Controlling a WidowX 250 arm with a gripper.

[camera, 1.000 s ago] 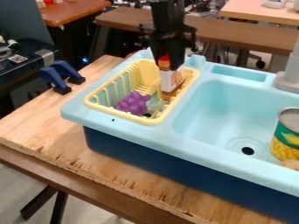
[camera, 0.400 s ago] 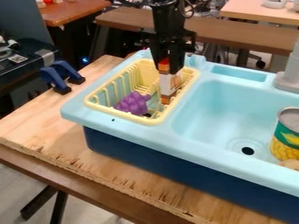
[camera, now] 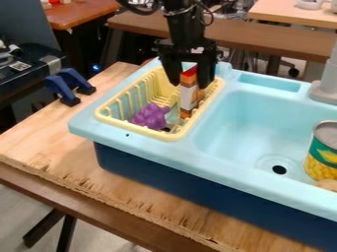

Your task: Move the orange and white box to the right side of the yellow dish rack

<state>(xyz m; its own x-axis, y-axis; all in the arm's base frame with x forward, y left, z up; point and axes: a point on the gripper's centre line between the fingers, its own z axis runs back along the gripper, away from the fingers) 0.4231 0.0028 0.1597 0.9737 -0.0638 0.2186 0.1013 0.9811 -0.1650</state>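
Indoors, the black gripper (camera: 189, 85) is spread wide around a small box (camera: 187, 98).
The box stands in a yellow basket (camera: 135, 128) in a blue sink (camera: 250, 180) on a wooden table (camera: 39, 130), with a brown bench (camera: 273, 39) behind.

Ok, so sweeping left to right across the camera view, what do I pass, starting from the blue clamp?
Blue clamp, purple bunch of grapes, orange-and-white box, drain hole, can with corn on its label.

reddish-brown table (camera: 82, 12), brown wooden bench (camera: 263, 35), pale tabletop (camera: 286, 13), grey floor (camera: 18, 214), small blue light (camera: 96, 66)
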